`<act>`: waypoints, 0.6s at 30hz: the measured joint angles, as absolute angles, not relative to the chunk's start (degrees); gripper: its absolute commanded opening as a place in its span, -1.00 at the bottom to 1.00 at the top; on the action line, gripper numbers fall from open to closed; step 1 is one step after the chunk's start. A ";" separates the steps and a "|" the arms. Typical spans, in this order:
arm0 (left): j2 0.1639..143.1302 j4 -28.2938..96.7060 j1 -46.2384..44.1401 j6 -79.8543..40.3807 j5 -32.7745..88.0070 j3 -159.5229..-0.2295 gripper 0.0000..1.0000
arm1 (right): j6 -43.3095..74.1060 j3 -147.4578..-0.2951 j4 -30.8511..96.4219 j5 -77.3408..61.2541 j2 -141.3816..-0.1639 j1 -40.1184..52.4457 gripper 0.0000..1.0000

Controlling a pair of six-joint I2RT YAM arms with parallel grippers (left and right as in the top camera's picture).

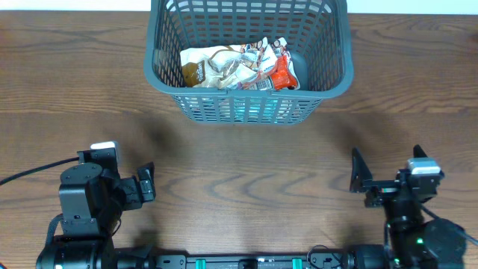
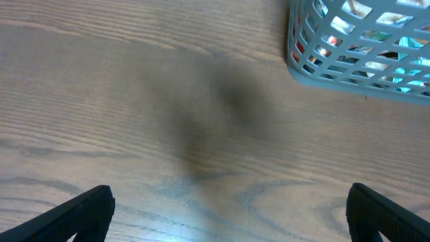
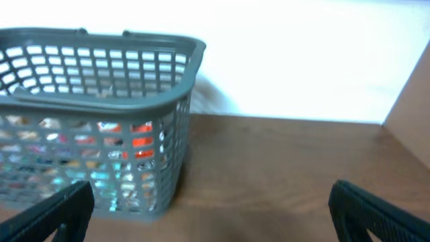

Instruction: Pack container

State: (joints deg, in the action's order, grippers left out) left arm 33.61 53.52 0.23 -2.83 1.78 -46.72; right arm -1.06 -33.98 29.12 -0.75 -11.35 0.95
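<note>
packing looks close to done, if not done.

overhead view: the container is seen at the upper middle of the frame, upright on the table. a heap of snack packets is held inside it, white, brown and red ones overlapping; their count cannot be told. nothing loose is seen on the wood outside the container, so little appears to be left, though the table's edges are cut off. the left gripper is at the lower left and the right gripper at the lower right, both well apart from the container, both spread wide, nothing held.

left wrist view: bare wood is shown between the two dark fingers at the bottom corners, so the wide, empty spread is made plainer than from above. only a corner of the container is caught at the upper right, with wrappers glimpsed through the lattice.

right wrist view: the container is shown from the side at the left of the frame, so its height, thick rim and slatted wall are given, which the top view flattens. red and pale packets are seen behind the slats, from the bottom to near the rim. the dark tips at the lower corners are set wide apart and empty.
</note>
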 measured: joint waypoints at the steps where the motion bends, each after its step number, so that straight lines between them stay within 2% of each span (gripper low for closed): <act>1: 33.61 53.54 0.23 -2.83 1.78 -46.72 0.97 | -1.06 -31.51 26.85 -0.58 -10.41 1.02 0.99; 11: 33.65 53.54 0.23 -2.83 1.78 -46.72 0.97 | -1.06 -11.90 3.79 -0.38 -7.03 1.65 0.98; 18: 33.65 53.54 0.23 -2.83 1.78 -46.72 0.97 | -1.04 -4.32 -1.30 -0.21 -4.01 1.63 0.98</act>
